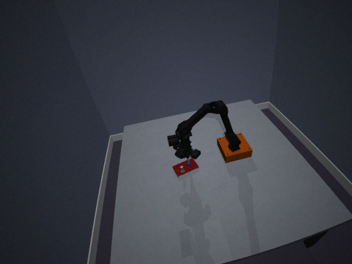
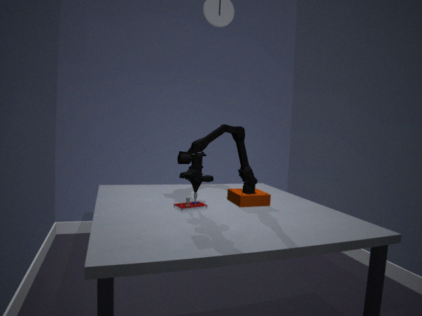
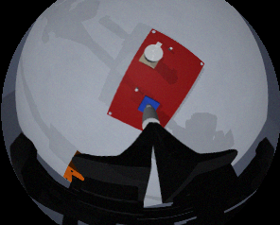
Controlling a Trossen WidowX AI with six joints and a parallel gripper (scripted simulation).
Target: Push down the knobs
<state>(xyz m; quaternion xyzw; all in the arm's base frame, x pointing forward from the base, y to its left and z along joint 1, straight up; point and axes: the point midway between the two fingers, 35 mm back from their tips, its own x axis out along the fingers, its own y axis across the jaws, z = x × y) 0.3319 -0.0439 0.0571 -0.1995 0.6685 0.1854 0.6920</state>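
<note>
Blue-grey walls, one carrying a single round pale clock [image 2: 219, 10], stand behind a light grey rectangular table [image 1: 154, 219] [image 2: 241, 230]. Left of the arm's base, one thin red rectangular circuit board [image 1: 185, 168] [image 2: 181, 205] [image 3: 170, 90] stands on short legs. It bears two knobs: leftmost in the exterior view, a pale grey round-topped knob [image 1: 182, 168] [image 2: 187, 200] [image 3: 153, 53] over a beige potentiometer [image 3: 148, 63]; right of it, a tall grey cylindrical knob [image 1: 188, 161] [image 2: 195, 197] [image 3: 149, 114] above a blue square potentiometer [image 1: 189, 164] [image 2: 195, 202] [image 3: 148, 103]. Over that taller knob points the black gripper [image 1: 187, 158] [image 2: 195, 192] [image 3: 152, 126], narrow, fingertips together, holding nothing; whether it touches the top cannot be told. One black jointed arm [image 1: 197, 118] [image 2: 213, 135] arches rightward, wrist straight down, to one orange box-shaped base [image 1: 246, 153] [image 2: 261, 200] [image 3: 71, 175].
</note>
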